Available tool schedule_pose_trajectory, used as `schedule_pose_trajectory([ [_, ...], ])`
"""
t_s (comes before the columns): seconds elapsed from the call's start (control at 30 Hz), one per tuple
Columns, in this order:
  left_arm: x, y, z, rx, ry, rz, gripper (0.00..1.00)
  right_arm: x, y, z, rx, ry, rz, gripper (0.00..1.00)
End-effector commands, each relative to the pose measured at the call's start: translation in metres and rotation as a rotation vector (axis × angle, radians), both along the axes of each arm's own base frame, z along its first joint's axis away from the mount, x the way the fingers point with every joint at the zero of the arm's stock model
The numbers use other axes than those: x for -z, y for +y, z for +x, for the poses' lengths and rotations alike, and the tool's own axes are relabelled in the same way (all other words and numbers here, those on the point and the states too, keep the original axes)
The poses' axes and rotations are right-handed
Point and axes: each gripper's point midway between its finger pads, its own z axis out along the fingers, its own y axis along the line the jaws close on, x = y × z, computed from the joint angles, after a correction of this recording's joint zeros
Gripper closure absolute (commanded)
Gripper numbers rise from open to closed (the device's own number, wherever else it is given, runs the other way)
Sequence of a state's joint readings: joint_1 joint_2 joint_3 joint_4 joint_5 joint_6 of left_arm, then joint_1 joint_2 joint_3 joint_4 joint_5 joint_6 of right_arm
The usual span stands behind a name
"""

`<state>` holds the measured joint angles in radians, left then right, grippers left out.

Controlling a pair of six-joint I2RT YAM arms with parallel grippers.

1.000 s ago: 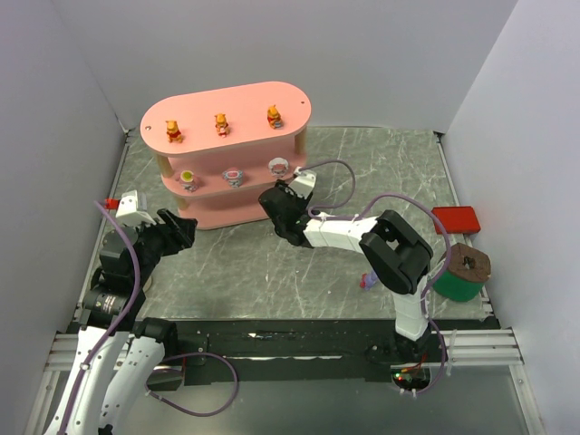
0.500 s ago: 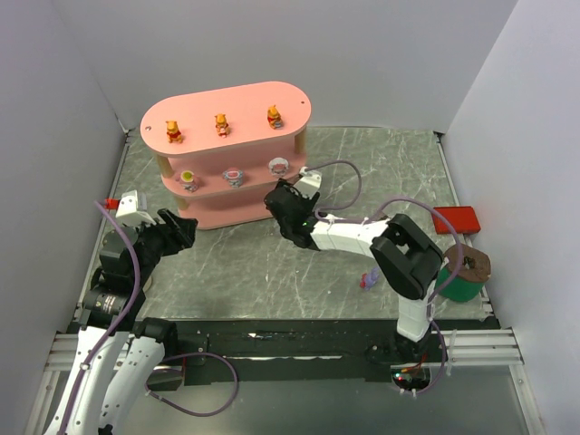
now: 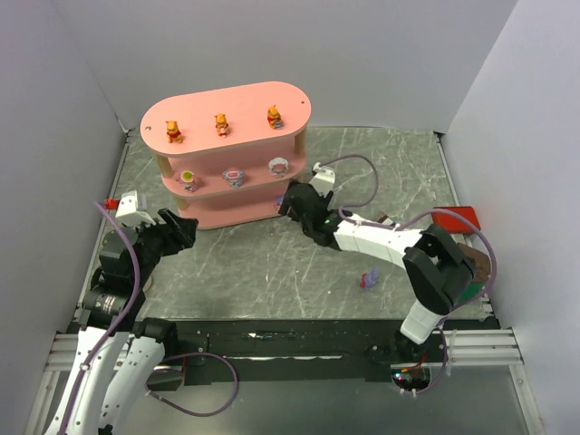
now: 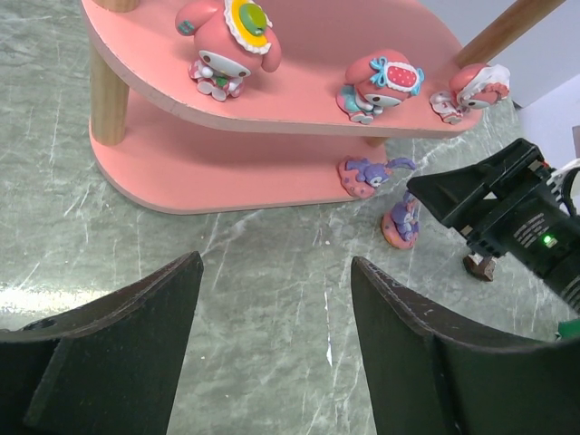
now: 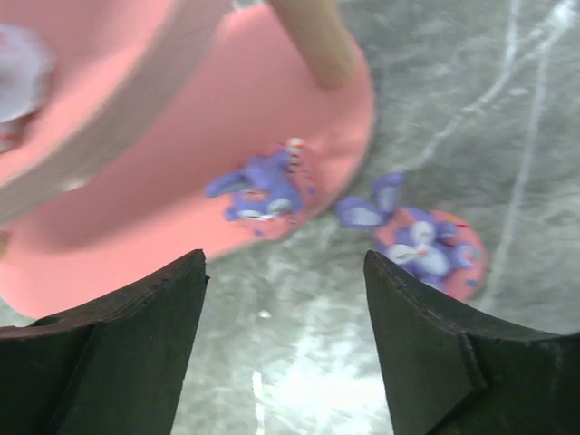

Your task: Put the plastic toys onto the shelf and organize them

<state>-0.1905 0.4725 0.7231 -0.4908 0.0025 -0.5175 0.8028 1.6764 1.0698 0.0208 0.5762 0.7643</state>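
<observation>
Right gripper (image 5: 283, 265), wide and empty, faces a blurred purple figurine (image 5: 263, 190) on the cropped shelf (image 5: 181, 136). Left gripper (image 4: 276, 267) likewise wide.

Nothing legible shows in any view. The only lettering is faint white print (image 4: 524, 232) on the black body of the right gripper (image 4: 426, 195), just beside its green light (image 4: 545, 241), too small to read.

Lab test cell, white partition walls (image 3: 272, 45), marble-patterned tabletop (image 3: 272, 263)
</observation>
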Motion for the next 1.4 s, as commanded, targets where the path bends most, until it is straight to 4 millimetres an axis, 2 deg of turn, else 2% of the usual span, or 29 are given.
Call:
schedule_pose_trajectory([
  [0.0, -0.010, 0.000, 0.000, -0.005, -0.043, -0.017, 0.27, 0.008, -0.030, -0.003, -0.076, 0.094, -0.084, 0.20],
  [0.03, -0.011, 0.000, 0.000, -0.005, -0.046, -0.018, 0.26, 0.015, -0.026, -0.005, -0.140, 0.126, -0.084, 0.17],
  [0.1, -0.010, 0.001, -0.001, -0.004, -0.046, -0.016, 0.26, 0.024, -0.032, -0.001, -0.206, 0.155, -0.130, 0.16],
  [0.13, -0.010, 0.000, -0.001, -0.003, -0.046, -0.016, 0.26, 0.032, -0.028, -0.001, -0.256, 0.183, -0.134, 0.16],
  [0.23, -0.011, 0.001, -0.001, -0.004, -0.048, -0.016, 0.26, 0.048, -0.036, 0.005, -0.278, 0.212, -0.179, 0.15],
  [0.43, -0.011, 0.001, -0.001, -0.004, -0.049, -0.017, 0.25, 0.069, -0.035, 0.012, -0.296, 0.257, -0.189, 0.16],
  [0.73, -0.010, -0.001, 0.000, 0.005, -0.048, -0.015, 0.25, 0.093, -0.037, 0.008, -0.293, 0.326, -0.206, 0.13],
  [0.87, -0.009, -0.002, 0.000, 0.008, -0.045, -0.015, 0.25, 0.099, -0.038, 0.003, -0.272, 0.350, -0.188, 0.23],
  [0.9, -0.010, -0.002, 0.000, 0.010, -0.046, -0.016, 0.25, 0.102, -0.040, -0.001, -0.262, 0.358, -0.187, 0.29],
  [1.03, -0.011, -0.002, -0.001, 0.012, -0.051, -0.016, 0.25, 0.104, -0.038, -0.014, -0.208, 0.339, -0.160, 0.42],
  [1.17, -0.011, -0.003, -0.001, 0.016, -0.051, -0.017, 0.24, 0.111, -0.023, -0.032, -0.182, 0.338, -0.127, 0.59],
  [1.27, -0.011, -0.003, -0.001, 0.015, -0.052, -0.017, 0.24, 0.112, -0.013, -0.041, -0.164, 0.319, -0.128, 0.67],
  [1.3, -0.011, -0.003, -0.001, 0.014, -0.051, -0.018, 0.24, 0.109, -0.001, -0.049, -0.185, 0.309, -0.132, 0.68],
  [1.37, -0.010, -0.003, 0.000, 0.014, -0.048, -0.017, 0.24, 0.106, 0.009, -0.058, -0.181, 0.289, -0.137, 0.70],
])
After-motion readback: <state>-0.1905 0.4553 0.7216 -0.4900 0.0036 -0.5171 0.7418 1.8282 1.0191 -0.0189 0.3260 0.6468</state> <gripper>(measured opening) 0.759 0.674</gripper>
